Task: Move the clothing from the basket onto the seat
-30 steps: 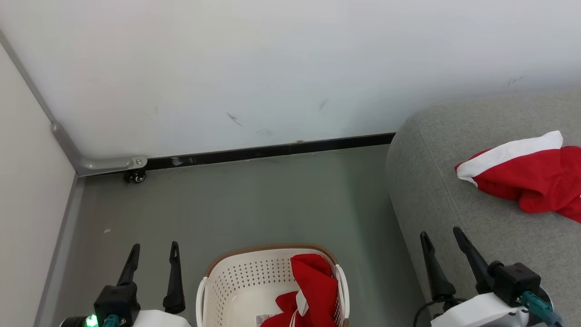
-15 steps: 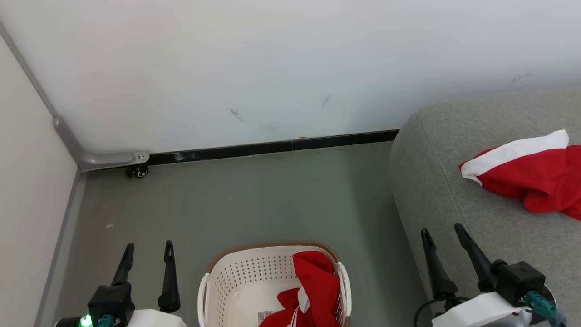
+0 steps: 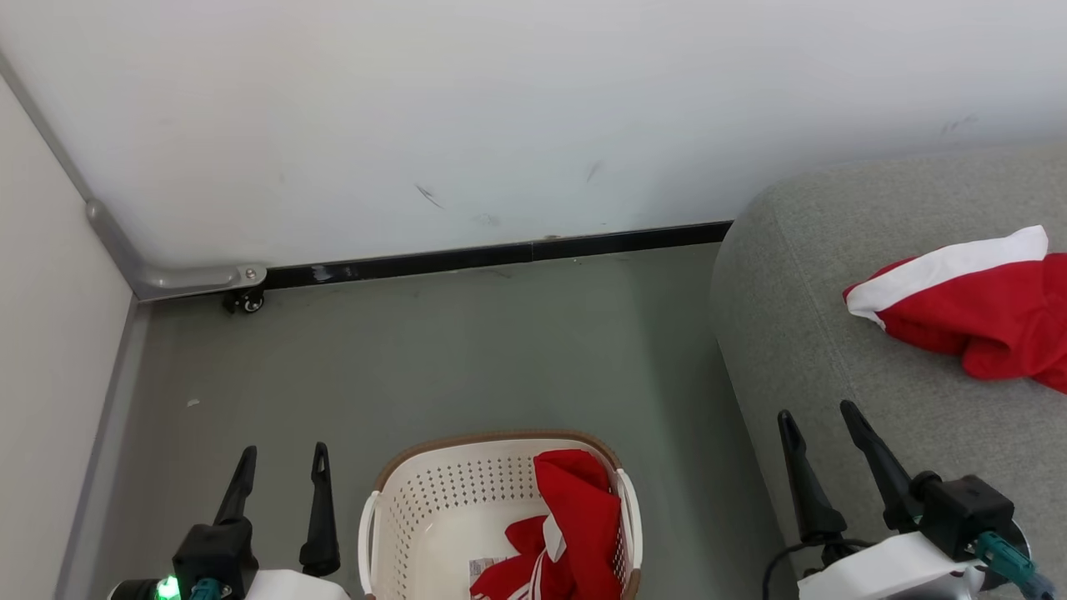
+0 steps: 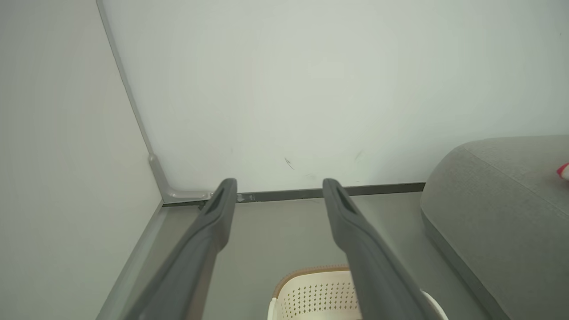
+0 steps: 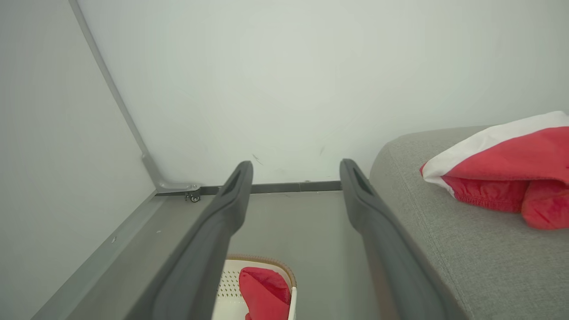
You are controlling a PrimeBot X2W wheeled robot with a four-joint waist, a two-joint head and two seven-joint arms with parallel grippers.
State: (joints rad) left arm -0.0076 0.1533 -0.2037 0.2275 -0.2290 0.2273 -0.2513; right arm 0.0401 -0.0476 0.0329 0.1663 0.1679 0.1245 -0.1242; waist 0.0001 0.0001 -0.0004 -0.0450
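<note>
Two red-and-white garments: basket garment (image 3: pixel 575 517), seat garment (image 3: pixel 971 321).
One oval cream basket (image 3: pixel 433 508) on the floor, with perforated plastic walls and a brown woven-look rim; its garment is slumped against the right wall. Paper label (image 3: pixel 483 570) inside, print unreadable. One grey fabric seat (image 3: pixel 800 333) with a rounded corner — its garment lies crumpled, white band on top. Both left gripper (image 3: pixel 283 454) and right gripper (image 3: pixel 816 412) have fingers spread, holding nothing.

The clothing (image 3: pixel 975 321) is bright red with broad white bands, the basket (image 3: pixel 442 500) cream with dotted perforations and a brown rim, the seat (image 3: pixel 800 333) grey, the floor (image 3: pixel 467 350) dull grey-green, the wall (image 3: pixel 500 100) white above a black skirting strip (image 3: pixel 500 255).
</note>
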